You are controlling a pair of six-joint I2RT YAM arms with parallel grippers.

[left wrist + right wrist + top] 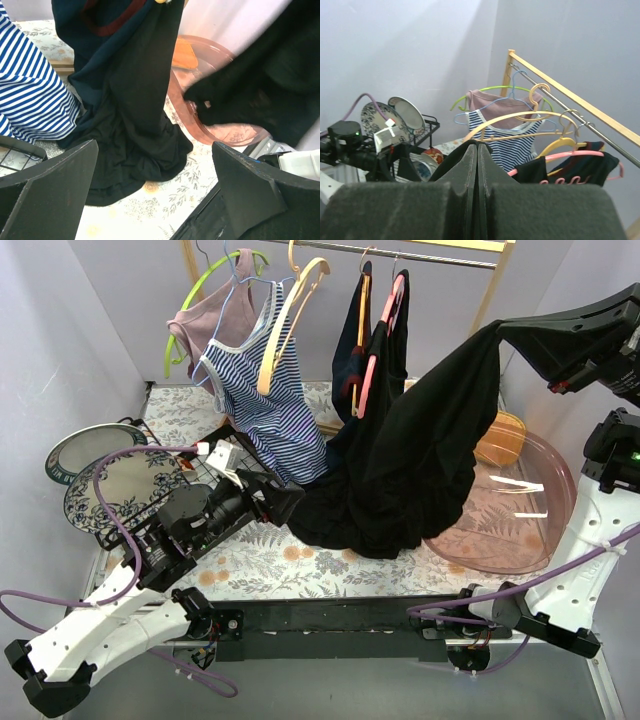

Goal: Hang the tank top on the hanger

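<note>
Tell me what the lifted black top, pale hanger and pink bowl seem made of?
Black sleeveless top: thin, soft, matte fabric; it drapes in loose folds. Pale cream curved hanger: smooth, evenly pale; wood or plastic, cannot tell. Big pink round bowl: glossy see-through plastic, probably; glare streaks show.
</note>
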